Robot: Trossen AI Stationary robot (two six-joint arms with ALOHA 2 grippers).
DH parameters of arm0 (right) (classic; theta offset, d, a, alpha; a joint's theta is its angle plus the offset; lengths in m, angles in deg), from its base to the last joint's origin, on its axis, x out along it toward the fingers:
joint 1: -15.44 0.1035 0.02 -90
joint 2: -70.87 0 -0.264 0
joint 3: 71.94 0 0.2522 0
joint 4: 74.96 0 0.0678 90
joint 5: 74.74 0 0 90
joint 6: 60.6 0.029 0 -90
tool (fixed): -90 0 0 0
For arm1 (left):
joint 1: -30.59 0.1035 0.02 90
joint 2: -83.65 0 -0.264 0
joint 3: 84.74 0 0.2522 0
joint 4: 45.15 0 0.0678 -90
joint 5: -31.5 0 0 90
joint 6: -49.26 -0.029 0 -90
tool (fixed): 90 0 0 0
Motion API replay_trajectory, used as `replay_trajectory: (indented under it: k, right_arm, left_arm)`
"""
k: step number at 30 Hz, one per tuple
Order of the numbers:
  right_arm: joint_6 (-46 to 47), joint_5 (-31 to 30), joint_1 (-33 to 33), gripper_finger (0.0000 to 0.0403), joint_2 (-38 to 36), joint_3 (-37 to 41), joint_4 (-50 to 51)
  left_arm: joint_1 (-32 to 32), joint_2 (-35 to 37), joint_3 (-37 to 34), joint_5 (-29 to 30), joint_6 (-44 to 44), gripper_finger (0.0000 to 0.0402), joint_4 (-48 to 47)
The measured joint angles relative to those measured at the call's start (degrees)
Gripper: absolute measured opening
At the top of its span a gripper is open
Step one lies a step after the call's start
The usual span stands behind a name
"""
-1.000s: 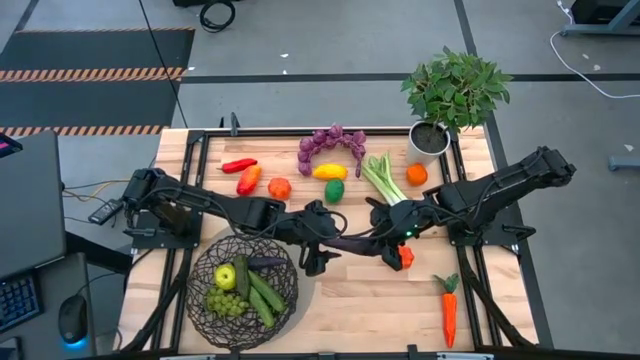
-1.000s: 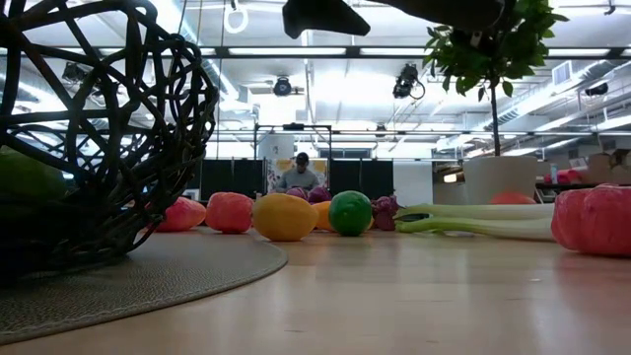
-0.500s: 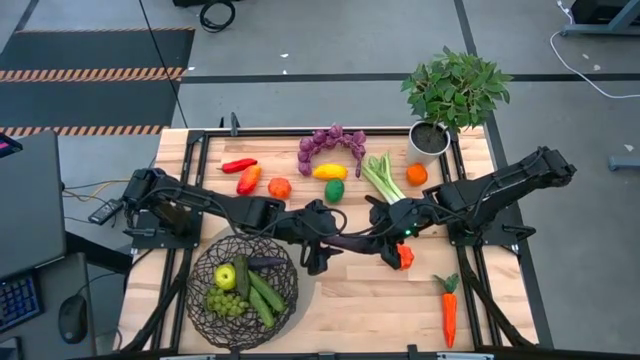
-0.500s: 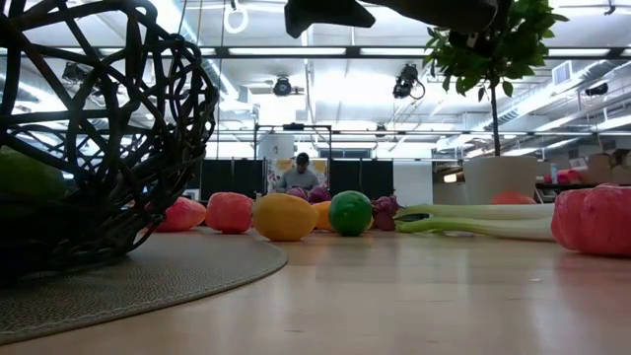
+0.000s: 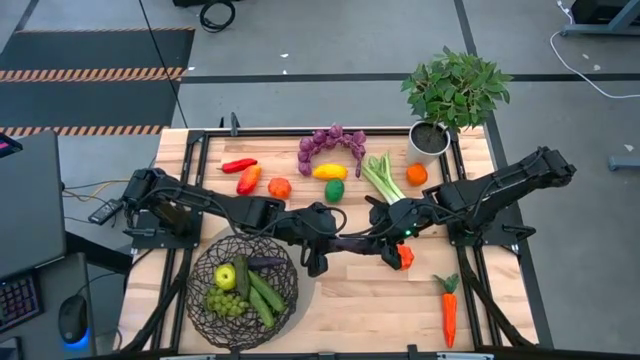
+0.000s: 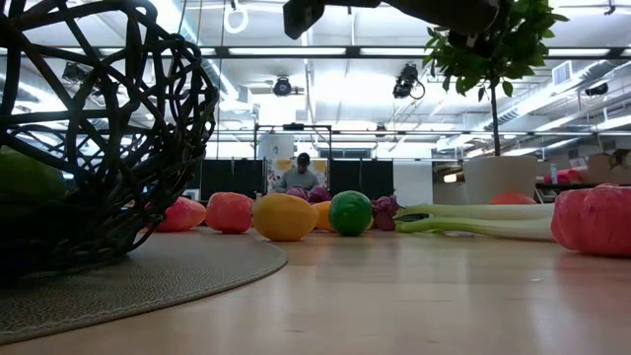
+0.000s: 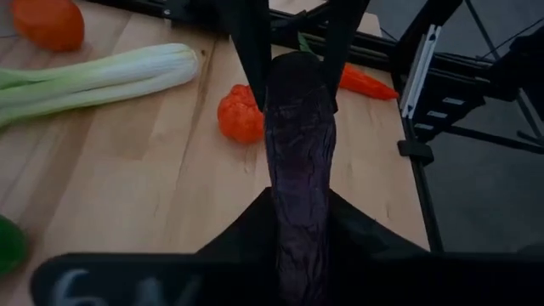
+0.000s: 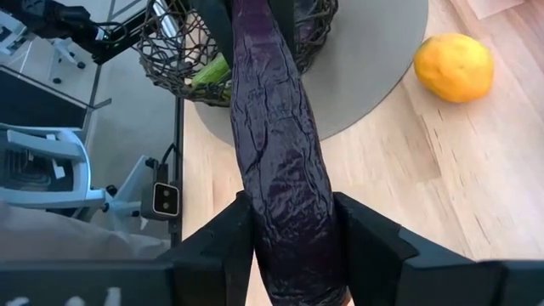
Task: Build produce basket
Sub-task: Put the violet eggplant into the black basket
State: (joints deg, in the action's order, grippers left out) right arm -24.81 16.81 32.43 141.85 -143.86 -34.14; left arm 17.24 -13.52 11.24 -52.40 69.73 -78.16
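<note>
- The long, wrinkled dark-purple toy eggplant (image 5: 352,241) hangs above the middle of the light wooden surface (image 5: 370,300), spanning the gap between the two arms.
- The left end effector (image 5: 322,243) is closed on one end of the eggplant (image 7: 299,161); in the left wrist view the purple body runs straight out between its two dark fingers (image 7: 246,229).
- The right end effector (image 5: 383,240) grips the other end of the eggplant (image 8: 280,161), with its dark fingers (image 8: 365,242) pressed against both sides.
- The round basket of dark criss-crossing wire (image 5: 240,290) sits on a grey round mat (image 6: 148,281) near the front left corner of the surface, close to the left end effector.
- Inside the basket lie a green apple (image 5: 225,277), a bunch of green grapes (image 5: 225,303), two green cucumbers (image 5: 264,297) and a small dark eggplant (image 5: 266,263).
- Along the far edge of the surface lie a red chilli pepper (image 5: 238,165), an orange-red pepper (image 5: 248,180), a red tomato (image 5: 279,188), a bunch of purple grapes (image 5: 331,141), a yellow lemon (image 5: 329,172), a green lime (image 5: 334,190), a stalk of pale green celery (image 5: 380,177) and an orange (image 5: 416,174).
- A lumpy orange-red fruit (image 5: 405,257) lies just beside the right end effector.
- An orange carrot with a green top (image 5: 449,308) lies near the front right corner.
- A leafy green plant in a white pot (image 5: 452,95) stands at the far right corner.
- In the low view, a person (image 6: 301,175) sits far back in the room.
</note>
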Motion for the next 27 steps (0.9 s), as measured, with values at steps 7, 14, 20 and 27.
replay_trajectory:
  k: [7, 14, 20, 27]
  right_arm:
    - [0.2, 2.4, 0.0, 0.0198, -0.4, 0.0, 0.2]
    - [-0.9, 2.7, 0.0, 0.0249, -4.2, 0.0, 2.2]
    - [-1.4, 2.7, 0.0, 0.0277, -7.5, 0.0, 11.3]
    - [-3.0, 0.0, 0.0, 0.0275, -9.8, 0.0, 16.4]
  left_arm:
    - [-0.1, 0.0, 0.0, -0.1, 0.0, 0.0101, -0.4]
    - [0.0, 0.1, 0.0, -0.1, 1.1, 0.0095, -3.5]
    - [-0.1, 0.6, 0.0, -5.1, 8.1, 0.0080, -11.5]
    - [-2.8, 4.1, 0.0, -4.7, 12.0, 0.0088, -21.5]
